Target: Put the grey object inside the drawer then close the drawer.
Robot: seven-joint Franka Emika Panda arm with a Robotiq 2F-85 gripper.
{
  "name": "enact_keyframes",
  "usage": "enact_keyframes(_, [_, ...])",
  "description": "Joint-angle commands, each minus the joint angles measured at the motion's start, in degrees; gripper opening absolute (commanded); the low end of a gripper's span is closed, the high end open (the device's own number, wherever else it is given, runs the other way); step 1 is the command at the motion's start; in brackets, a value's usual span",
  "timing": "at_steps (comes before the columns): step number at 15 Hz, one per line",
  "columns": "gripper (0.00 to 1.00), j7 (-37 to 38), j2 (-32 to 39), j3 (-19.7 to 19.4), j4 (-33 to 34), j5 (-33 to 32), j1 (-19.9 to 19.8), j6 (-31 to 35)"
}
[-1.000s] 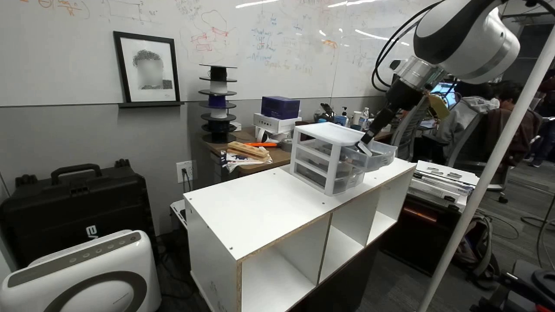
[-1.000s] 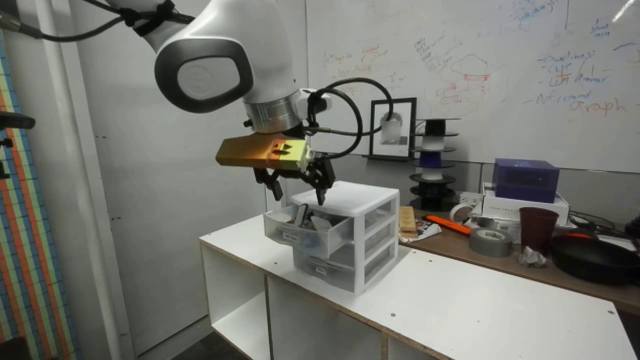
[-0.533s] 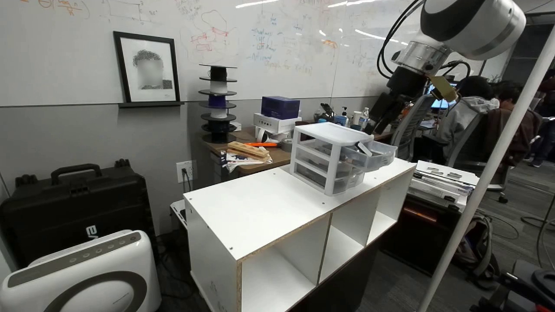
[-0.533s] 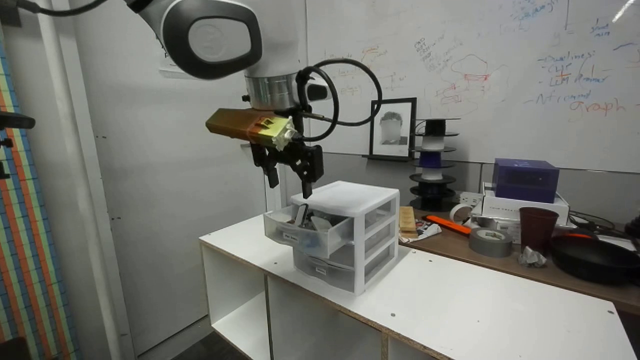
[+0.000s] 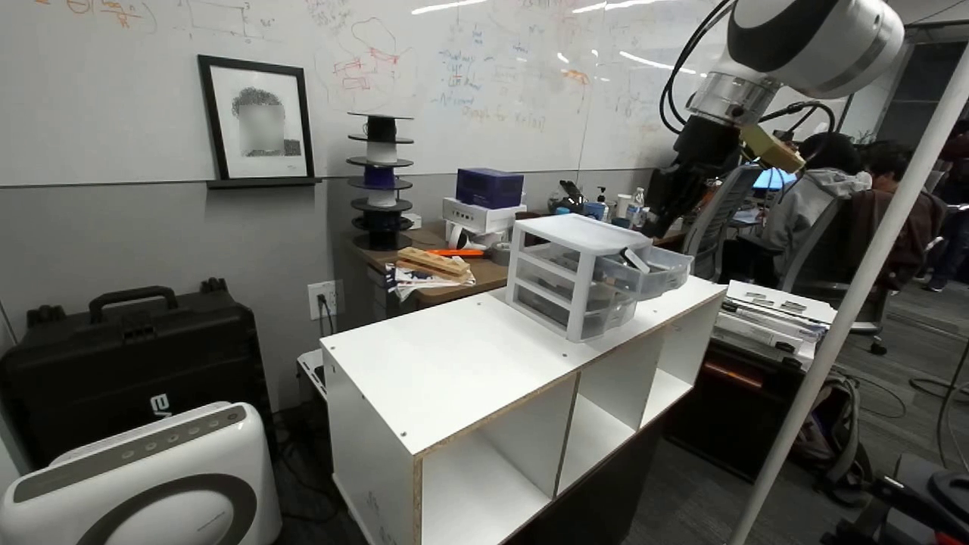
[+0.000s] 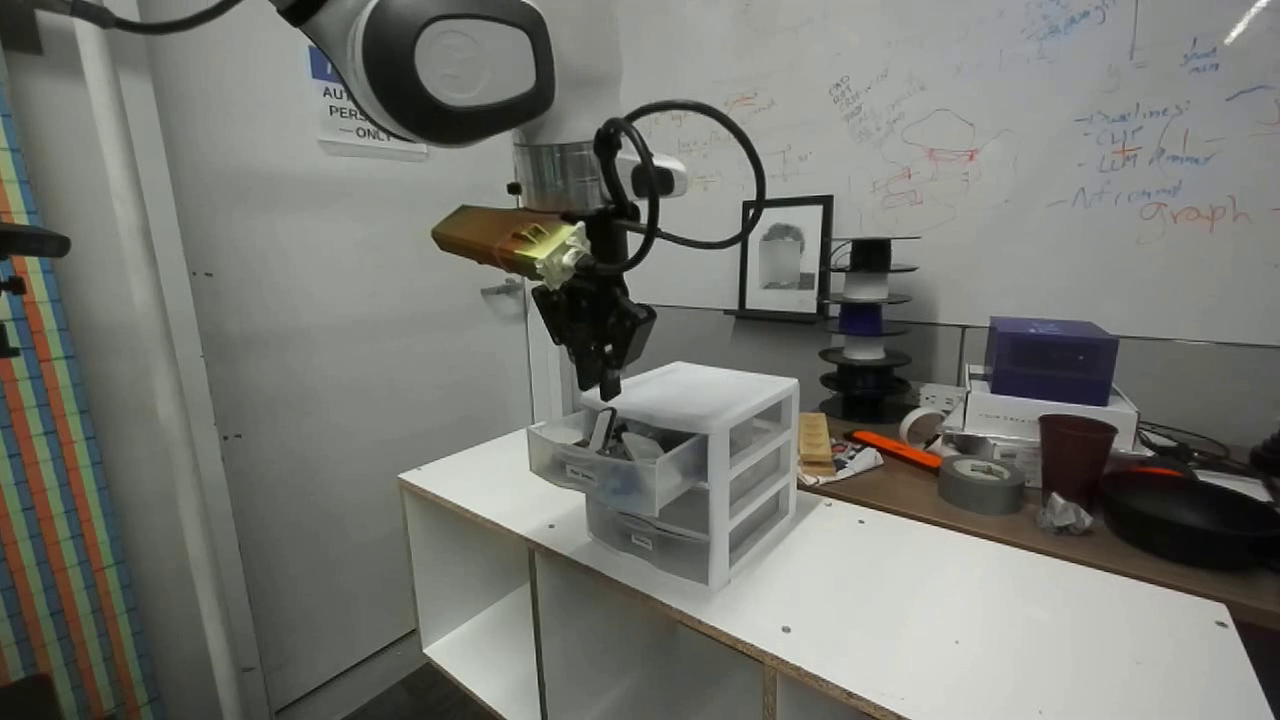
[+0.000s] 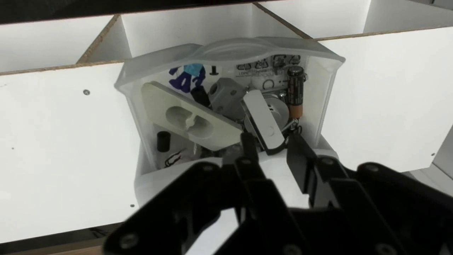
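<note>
Grey object [image 7: 263, 118], a flat bar with a dark edge, lying tilted inside the top drawer [image 7: 230, 51], which is pulled out of a white-framed drawer unit [image 6: 735, 500] on a white bench [image 6: 920, 600]. The black gripper [image 7: 272, 141] hangs just above the object, its fingers [image 7: 300, 159] a little apart with a gap between them.

Sharing the drawer are a pale slab [image 7: 191, 122] with two hollows, a battery [image 7: 295, 88], a grey lumpy part [image 7: 226, 96], black cylinders [image 7: 163, 141] and purple scraps [image 7: 182, 83]. In the wrist view the object overlaps a round disc [image 7: 281, 109]. One end sticks up beside the front edge of the unit's top [image 6: 700, 395]; whether it touches there cannot be told. On a brown desk [image 6: 905, 495] behind, well apart, stand a dark red cup [image 6: 1075, 460], a pan [image 6: 1190, 515] and a roll of tape [image 6: 982, 487].

The fingers and the unit's top hide the drawer's rear in the wrist view. In both exterior views the arm [image 6: 580, 60] is cut off above, and the drawer's contents blur behind cloudy plastic. The drawer's label [image 6: 580, 474] is too small to read.
</note>
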Motion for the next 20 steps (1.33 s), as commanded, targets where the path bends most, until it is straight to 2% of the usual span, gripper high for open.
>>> enact_keyframes(1, [0.58, 2.5, 1.9, -0.1, 2.4, -2.9, 0.1, -2.5])
enact_keyframes(4, [0.82, 0.8, 3.3, 0.2, 2.8, -2.9, 0.2, -1.4])
enact_keyframes(7, [1.0, -2.0, 4.6, 0.7, 3.0, -2.1, 0.2, 0.1])
enact_keyframes(13, [1.0, -4.0, 6.6, 1.0, 3.2, -2.7, -0.2, 0.0])
enact_keyframes(14, [0.96, -4.1, 6.5, 1.0, 3.1, -2.6, -0.3, 0.0])
enact_keyframes(15, [0.76, -4.3, 6.5, 1.0, 2.9, -2.6, -0.3, 0.3])
enact_keyframes(17, [0.69, -5.4, 6.5, 1.0, 2.8, -2.3, -0.6, 1.3])
enact_keyframes(20, [0.45, -6.5, 7.0, 1.1, 3.1, -1.8, -0.8, 2.8])
